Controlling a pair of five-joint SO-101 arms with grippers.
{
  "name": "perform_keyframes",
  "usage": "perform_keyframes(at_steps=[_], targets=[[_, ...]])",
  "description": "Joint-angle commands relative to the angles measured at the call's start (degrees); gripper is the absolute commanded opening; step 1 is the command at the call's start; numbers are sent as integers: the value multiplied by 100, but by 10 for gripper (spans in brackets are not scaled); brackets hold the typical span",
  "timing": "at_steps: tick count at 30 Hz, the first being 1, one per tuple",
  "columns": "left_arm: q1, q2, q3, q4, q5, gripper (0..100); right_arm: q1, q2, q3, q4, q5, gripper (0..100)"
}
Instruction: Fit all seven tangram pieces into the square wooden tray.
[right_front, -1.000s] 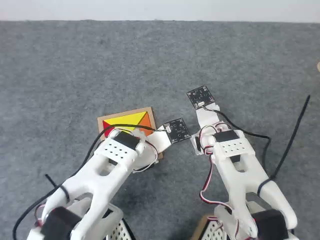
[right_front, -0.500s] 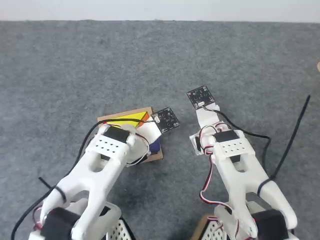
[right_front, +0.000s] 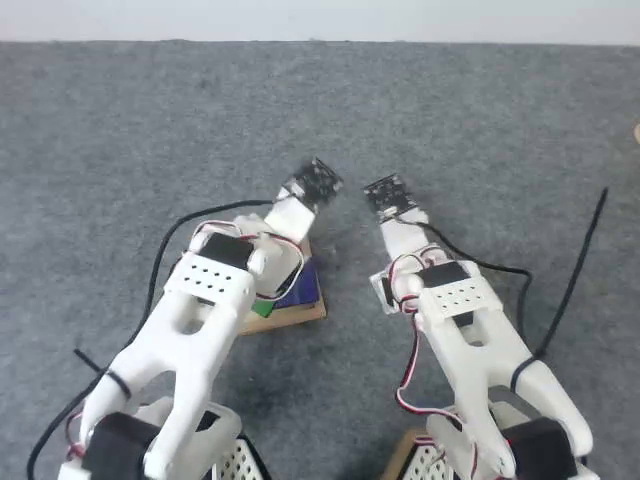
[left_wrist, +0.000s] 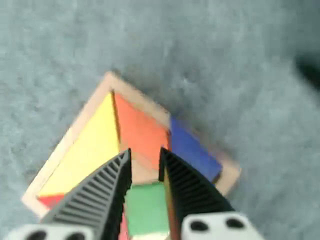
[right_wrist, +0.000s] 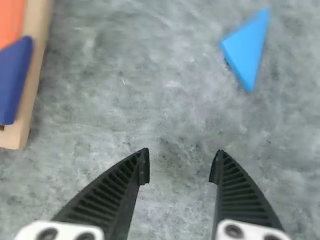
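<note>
- Grey carpet (right_front: 450, 120) carries the wooden tray (left_wrist: 112, 78), which holds yellow (left_wrist: 87, 150), orange (left_wrist: 142, 132), green (left_wrist: 145, 207) and dark blue (left_wrist: 192, 150) pieces.
- My left claw (left_wrist: 145, 162) hangs over the tray, slightly parted, empty.
- My right claw (right_wrist: 179, 167) gapes beside the tray, and the light blue triangle (right_wrist: 247, 47) lies apart from the tray.

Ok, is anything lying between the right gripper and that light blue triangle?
Nothing visible does. Only bare carpet lies between the open right gripper and the triangle. The tray sits off to one side, out of that path.
</note>
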Motion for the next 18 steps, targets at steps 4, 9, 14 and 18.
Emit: perform_keyframes(at_steps=[4,9,14,18], targets=[[624,-18,251,-615,308,94,-48,-13,-35,-48,-35,213],[607,-9,734,-993,290,94,-48,-13,-35,-48,-35,213],[589,-9,1279,-1284,255,94,-40,-57,-35,-40,-35,213],[422,-9,1367,-1275,237,94,-31,-57,-35,-40,-35,213]])
